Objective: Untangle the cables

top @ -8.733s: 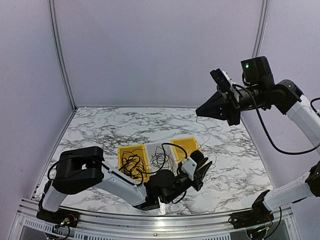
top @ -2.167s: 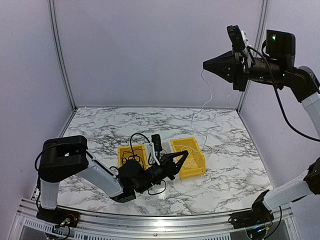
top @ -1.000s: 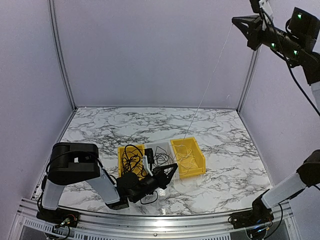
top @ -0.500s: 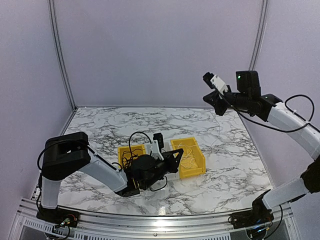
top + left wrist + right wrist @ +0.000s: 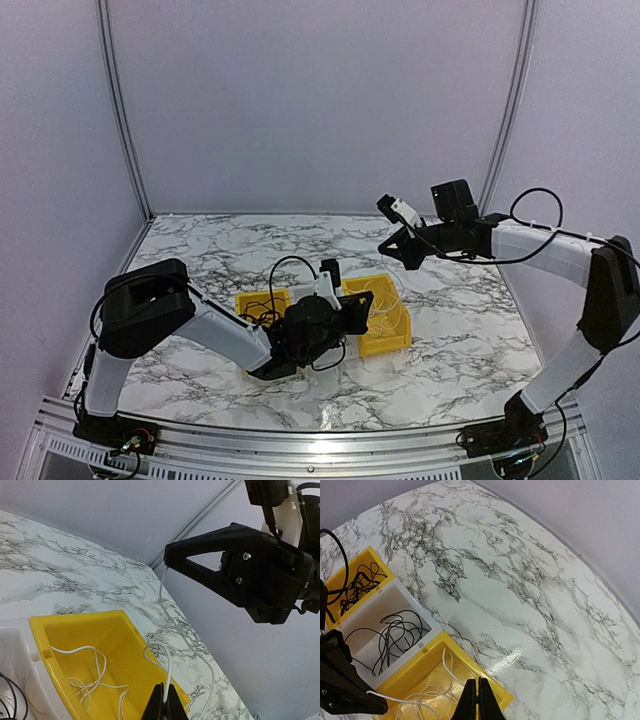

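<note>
The pale white cable (image 5: pixel 167 670) lies partly coiled in the right yellow bin (image 5: pixel 125 645). My left gripper (image 5: pixel 165 692) is shut on a loop of it above that bin's left side. From there the cable runs over the table and up to the tip of my right gripper (image 5: pixel 167 560), which is shut on it. In the top view the right gripper (image 5: pixel 384 246) hovers above and behind the right yellow bin (image 5: pixel 395 335), with the left gripper (image 5: pixel 357 298) low over it. Thin black cables (image 5: pixel 395 630) sit in the white bin (image 5: pixel 415 605). More black cables (image 5: pixel 357 582) fill the left yellow bin (image 5: pixel 375 555).
The three bins stand side by side on the marble table (image 5: pixel 200 250). The left arm (image 5: pixel 230 335) lies low along their near side. A thick black wiring loop (image 5: pixel 285 270) arches over the bins. The enclosure's walls stand behind and to both sides.
My right gripper has dropped from high at the upper right to a hover well above the table behind the bins, slackening the white cable. The left gripper has shifted slightly right over the yellow bin.
</note>
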Tool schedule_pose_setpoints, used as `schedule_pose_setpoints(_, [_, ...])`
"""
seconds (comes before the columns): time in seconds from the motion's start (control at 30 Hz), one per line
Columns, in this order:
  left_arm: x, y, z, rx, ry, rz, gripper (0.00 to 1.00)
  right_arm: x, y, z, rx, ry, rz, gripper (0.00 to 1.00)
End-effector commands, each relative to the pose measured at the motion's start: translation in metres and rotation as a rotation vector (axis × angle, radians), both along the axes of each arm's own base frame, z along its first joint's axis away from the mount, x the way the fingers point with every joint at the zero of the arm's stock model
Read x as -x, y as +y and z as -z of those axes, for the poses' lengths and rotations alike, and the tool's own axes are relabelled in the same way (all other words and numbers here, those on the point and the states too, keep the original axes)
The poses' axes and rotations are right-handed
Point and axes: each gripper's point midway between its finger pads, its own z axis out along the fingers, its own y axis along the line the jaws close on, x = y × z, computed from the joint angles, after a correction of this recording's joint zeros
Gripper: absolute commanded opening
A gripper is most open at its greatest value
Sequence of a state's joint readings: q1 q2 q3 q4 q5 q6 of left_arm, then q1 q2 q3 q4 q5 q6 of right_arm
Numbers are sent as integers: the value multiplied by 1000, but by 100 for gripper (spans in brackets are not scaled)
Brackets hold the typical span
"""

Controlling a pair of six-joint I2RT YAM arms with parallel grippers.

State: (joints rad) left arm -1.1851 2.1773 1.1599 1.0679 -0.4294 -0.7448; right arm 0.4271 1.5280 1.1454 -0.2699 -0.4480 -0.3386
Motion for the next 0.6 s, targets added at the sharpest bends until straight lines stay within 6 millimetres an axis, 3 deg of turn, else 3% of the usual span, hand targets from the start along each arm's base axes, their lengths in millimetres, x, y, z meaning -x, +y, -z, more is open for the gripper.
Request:
schedule_pose_setpoints(0.0, [-11,-5,19,-67,29,-18,0,-2,9,27,-36,91,-23,0])
schedule_pose_setpoints(0.1, [-16,-7,25,-94,42,-26,0,2,9,47,-22,143,-27,0])
schedule_pose_setpoints(0.27, [-18,-10,27,-113,52,-18,27,6,6,58,-5,163,-30,0])
schedule_pose_setpoints(0.47, [-16,4,10,-127,29,-39,41,10,5,62,6,163,-35,0])
schedule_pose_setpoints(0.57, [-13,16,-10,-120,5,-49,47,12,5,67,15,175,-48,2])
